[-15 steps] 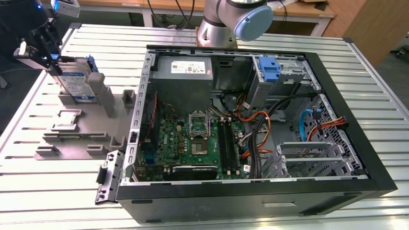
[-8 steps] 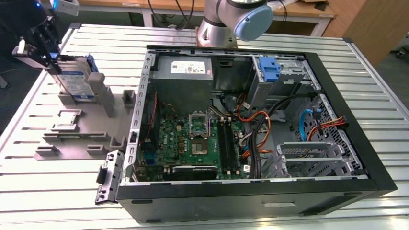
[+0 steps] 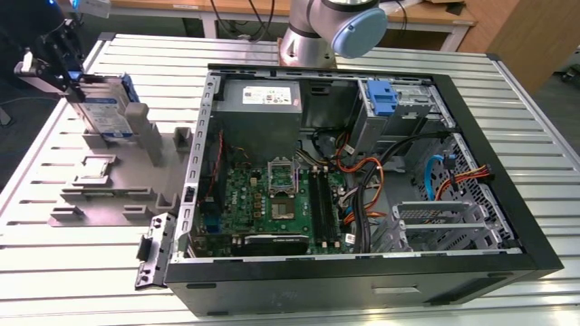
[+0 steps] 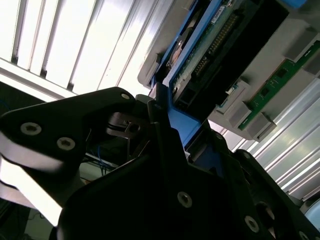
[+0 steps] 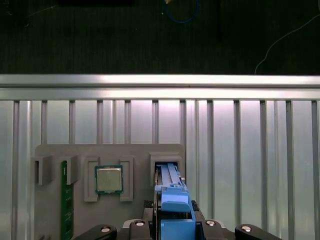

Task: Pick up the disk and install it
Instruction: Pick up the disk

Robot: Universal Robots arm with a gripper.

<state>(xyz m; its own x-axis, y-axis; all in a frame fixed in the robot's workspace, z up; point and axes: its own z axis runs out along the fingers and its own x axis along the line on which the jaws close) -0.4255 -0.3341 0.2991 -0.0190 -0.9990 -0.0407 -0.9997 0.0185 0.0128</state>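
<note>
At the exterior view's lower left, the ribbed silver metal table (image 3: 54,285) lies open. Upright posts (image 3: 156,144) of the grey plastic fixture tray (image 3: 100,204) stand just beside the blue-framed silver disk (image 3: 104,114) clamped by the black gripper (image 3: 80,88). Inside the black computer case (image 3: 534,251), orange cables (image 3: 367,197) crowd the silver drive cage (image 3: 444,217).

We see the gripper (image 4: 169,112), black body w/ screw heads, its fingers (image 4: 120,100) clamped on the blue carrier (image 4: 182,127) at the edge of the disk (image 4: 215,47). The disk's underside faces us: circuit board & a row of connector pins. Just beside it is a grey holder (image 4: 235,117) w/ a green board (image 4: 272,82) in a slot. Behind it all is the ribbed metal table (image 4: 75,45), brightly lit.
</note>
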